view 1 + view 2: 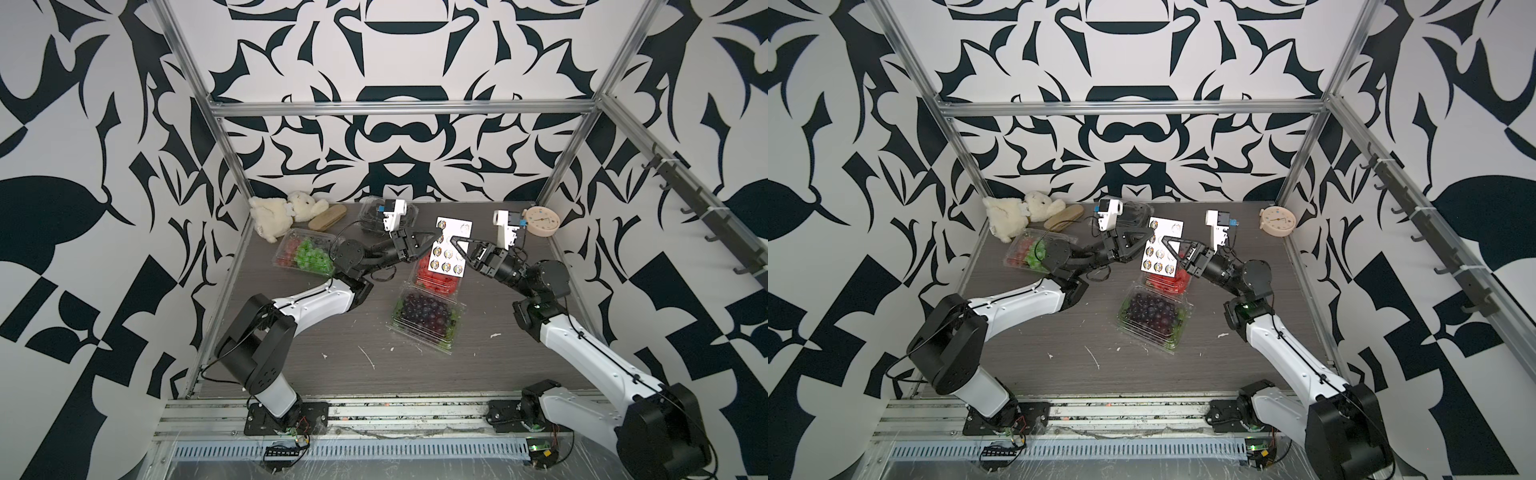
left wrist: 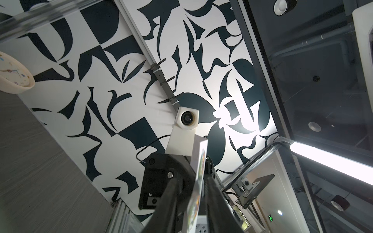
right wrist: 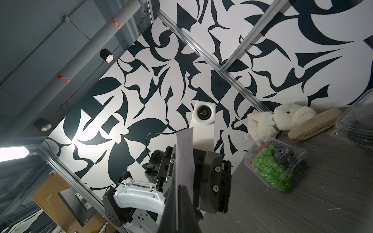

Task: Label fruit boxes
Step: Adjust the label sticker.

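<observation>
Fruit boxes, four clear clamshells, all rest on the dark wood-grain surface (image 1: 324,332), smaller on my screens than the patterned walls. Next in size, the left arm (image 1: 316,301) and right arm (image 1: 582,345) reach in from the near edge toward the middle rear.

The purple grape box (image 1: 428,318) lies nearest me, centre-right, with the strawberry box (image 1: 438,282) just behind it. The mixed box (image 1: 305,253) of green grapes and berries sits by the left edge, well apart from those two. The black berry box (image 1: 368,214) stands at the rear, partly hidden behind the left wrist camera. A plush toy (image 1: 276,216) lies in the rear left corner.

The sticker sheet (image 1: 451,249) is held up off the surface, and in both top views it covers the far part of the strawberry box. The right tool (image 1: 455,242) is clamped on it; my right wrist view shows the paper pinched between its fingers. The left tool (image 1: 438,235) meets the sheet's left edge. In the left wrist view its jaws stand narrowly apart with the sheet between them, and I cannot tell whether either pad presses it.

A round clock (image 1: 540,222) stands in the rear right corner, a tan oblong piece (image 1: 328,217) lies beside the plush toy, and small white scraps (image 1: 368,357) dot the near surface.
</observation>
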`<state>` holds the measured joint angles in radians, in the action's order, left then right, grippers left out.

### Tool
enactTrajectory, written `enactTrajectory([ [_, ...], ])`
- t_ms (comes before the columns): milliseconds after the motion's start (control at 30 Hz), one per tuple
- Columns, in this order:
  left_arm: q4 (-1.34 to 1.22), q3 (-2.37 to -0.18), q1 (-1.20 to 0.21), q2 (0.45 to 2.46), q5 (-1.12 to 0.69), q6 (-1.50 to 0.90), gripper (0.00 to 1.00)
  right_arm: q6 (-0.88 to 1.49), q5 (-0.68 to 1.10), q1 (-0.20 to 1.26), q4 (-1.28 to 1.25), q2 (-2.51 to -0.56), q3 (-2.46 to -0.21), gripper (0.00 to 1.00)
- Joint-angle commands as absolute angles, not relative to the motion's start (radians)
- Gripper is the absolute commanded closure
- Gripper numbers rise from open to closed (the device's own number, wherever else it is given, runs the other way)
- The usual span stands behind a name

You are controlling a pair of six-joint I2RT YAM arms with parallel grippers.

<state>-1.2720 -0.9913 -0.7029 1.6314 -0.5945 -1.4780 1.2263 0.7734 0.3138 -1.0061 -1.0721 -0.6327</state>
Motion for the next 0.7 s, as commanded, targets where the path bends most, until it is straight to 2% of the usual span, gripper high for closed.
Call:
enactTrajectory([
  [0,-1.34,-1.0,-0.709,1.625,-0.615,-1.484,0.74,1.196,0.77,0.316,-1.03,-1.043,-0.664,1.0],
  [200,-1.324,-0.996,-0.721,1.613,-0.624,-1.465,0.76,1.191,0.762,0.316,-1.025,-1.047,-0.664,1.0],
  [333,-1.312,-0.996,-0.723,1.614,-0.628,-1.458,0.81,1.192,0.762,0.315,-1.024,-1.043,-0.666,1.0],
  [667,-1.301,-0.997,-0.723,1.612,-0.626,-1.454,0.99,1.19,0.772,0.316,-1.019,-1.042,-0.667,0.99],
])
